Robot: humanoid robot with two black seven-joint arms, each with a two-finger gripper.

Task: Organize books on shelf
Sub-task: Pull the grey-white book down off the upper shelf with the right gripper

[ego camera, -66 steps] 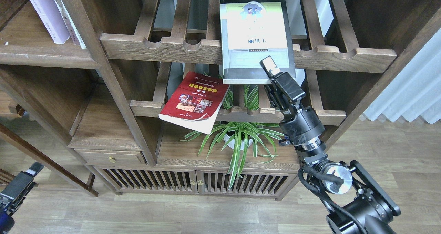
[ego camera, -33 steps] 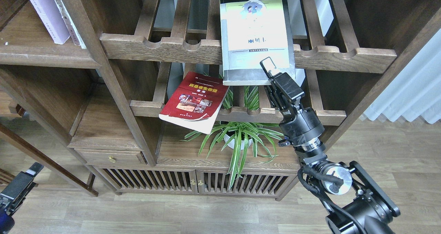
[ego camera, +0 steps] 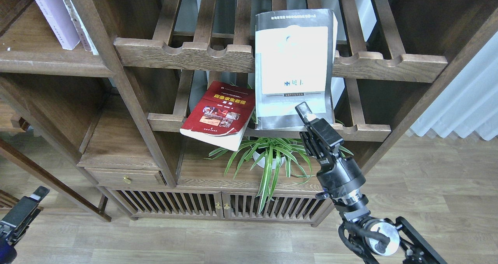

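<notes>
Right gripper (ego camera: 304,114) pinches the lower right corner of a thick black-bordered book (ego camera: 293,67); likely heavy and floppy, better gripped near its spine.

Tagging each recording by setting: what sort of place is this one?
Probably a home or office-style room, possibly staged. A dark wooden shelving unit with slatted racks holds books, a potted spider plant sits on its cabinet top, and the floor is wood-look plank with a white curtain at right.

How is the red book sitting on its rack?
Tipped: the red book lies tilted, its lower corner overhanging the slatted rack's front rail.
</notes>
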